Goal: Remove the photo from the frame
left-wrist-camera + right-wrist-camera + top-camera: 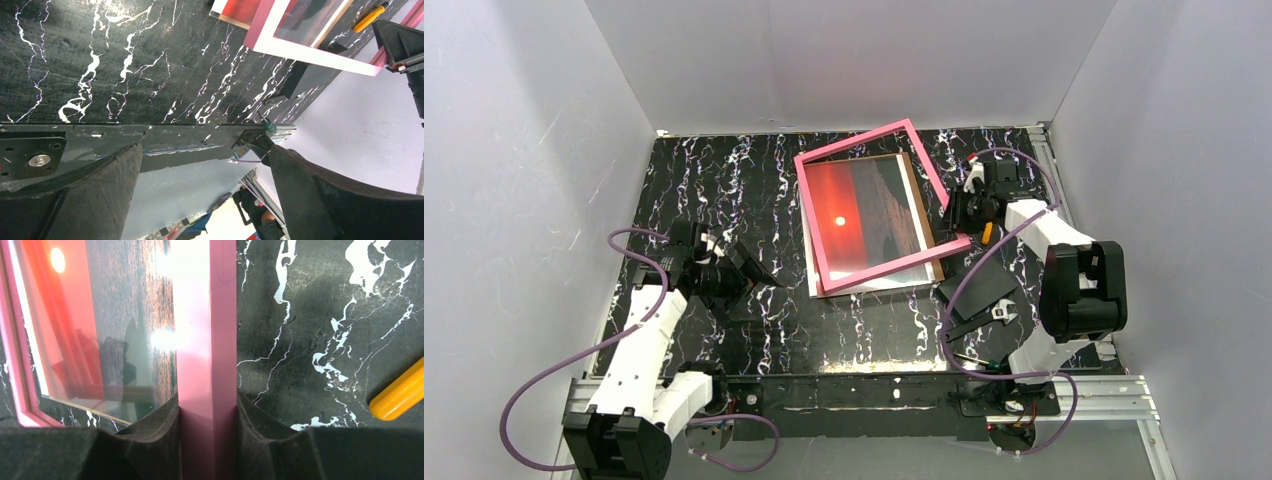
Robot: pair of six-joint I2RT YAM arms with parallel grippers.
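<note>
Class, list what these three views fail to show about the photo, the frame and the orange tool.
- Orange tool: right wrist view, all but one end of its handle is cut off by the picture's right edge.
- Photo: top view, the frame has its near bar across a strip of it; left wrist view, only its near end shows, cut by the top edge.
- Right claw: top view, fingertips too small and dark to make out.

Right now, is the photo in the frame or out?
Out: the frame sits skewed over the photo, whose border pokes outside it.
</note>
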